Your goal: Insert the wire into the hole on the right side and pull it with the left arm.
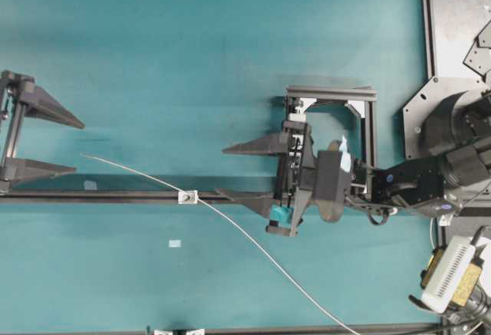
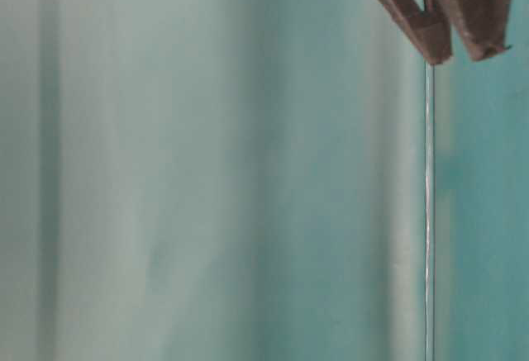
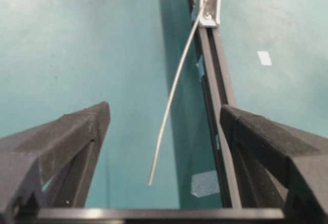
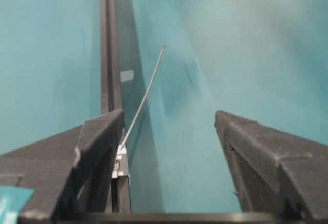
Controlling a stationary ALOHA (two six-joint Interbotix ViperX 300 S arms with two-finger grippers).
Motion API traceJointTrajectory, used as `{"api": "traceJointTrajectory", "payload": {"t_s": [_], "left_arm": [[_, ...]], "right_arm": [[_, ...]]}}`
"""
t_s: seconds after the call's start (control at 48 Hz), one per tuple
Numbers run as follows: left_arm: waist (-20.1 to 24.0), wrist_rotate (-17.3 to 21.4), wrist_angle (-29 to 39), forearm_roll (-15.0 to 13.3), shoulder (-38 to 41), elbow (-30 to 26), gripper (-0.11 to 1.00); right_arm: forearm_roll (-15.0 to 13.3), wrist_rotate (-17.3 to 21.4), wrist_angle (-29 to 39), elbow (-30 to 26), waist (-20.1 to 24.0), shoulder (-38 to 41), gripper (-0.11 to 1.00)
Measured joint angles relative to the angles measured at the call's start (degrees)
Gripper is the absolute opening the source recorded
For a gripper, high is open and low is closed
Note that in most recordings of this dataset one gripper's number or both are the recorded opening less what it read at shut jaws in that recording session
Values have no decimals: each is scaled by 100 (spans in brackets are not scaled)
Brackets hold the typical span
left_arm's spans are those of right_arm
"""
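Two black fingers of the left hand (image 3: 164,147) stand wide apart, empty, with the free end of the single wire (image 3: 174,88) lying between them on the teal tabletop (image 1: 192,59). That wire already passes through the hole (image 1: 186,196) of one small silver block on the dark rail (image 1: 92,195) (its long tail trailing off toward the tabletop's near edge). Right of the block, the right hand (image 1: 220,171) is also spread wide, holding nothing.

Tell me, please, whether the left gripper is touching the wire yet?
Apart. The left wrist view shows the wire's free end lying between the open left gripper's fingers with teal table visible on both sides.
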Motion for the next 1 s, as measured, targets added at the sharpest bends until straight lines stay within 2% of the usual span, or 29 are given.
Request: {"api": "traceJointTrajectory", "payload": {"t_s": [0.167, 1.0], "left_arm": [[26, 9, 26, 9, -70, 18, 81], [413, 97, 35, 9, -88, 44, 80]], "right_arm": [[0, 264, 0, 105, -44, -62, 80], [0, 299, 0, 1055, -264, -1072, 80]]}}
